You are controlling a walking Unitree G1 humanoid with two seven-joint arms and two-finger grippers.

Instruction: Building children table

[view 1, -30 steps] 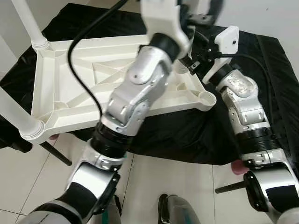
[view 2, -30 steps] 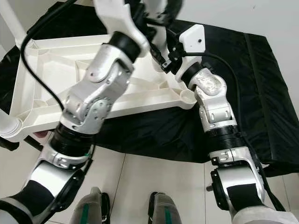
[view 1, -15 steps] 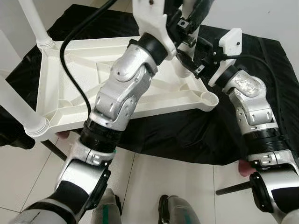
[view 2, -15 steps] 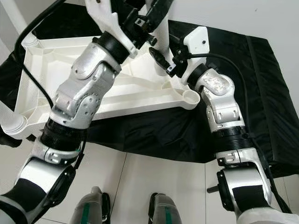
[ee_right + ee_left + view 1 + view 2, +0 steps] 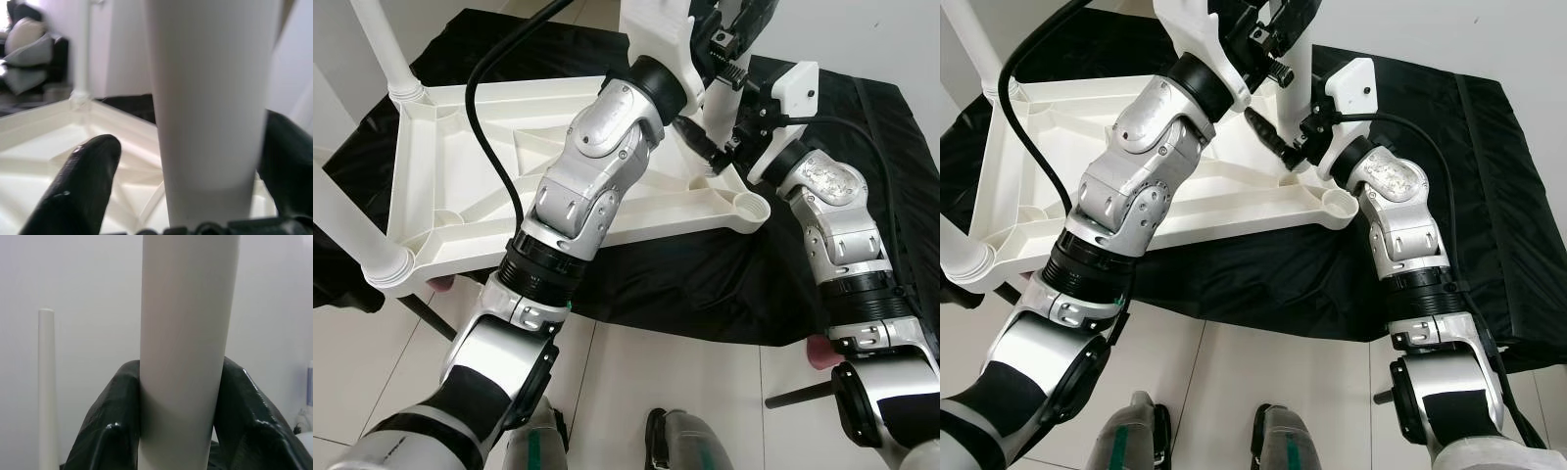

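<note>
Left gripper (image 5: 181,396) now clamps table leg (image 5: 188,333); right gripper (image 5: 186,166) opened.

Both arms are brushed silver shells joined by black ribbed rings, with black padding at the upper segments. The left arm (image 5: 592,186) ends in a white wrist housing; a thick black cable (image 5: 475,117) loops beside it. The right arm (image 5: 837,220) carries a matching white housing and its own black cable. The fingers (image 5: 110,426) are glossy black, rounded.

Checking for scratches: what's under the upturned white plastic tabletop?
A black cloth lies under the white plastic tabletop, draped over something with dark legs; that support is hidden.
</note>
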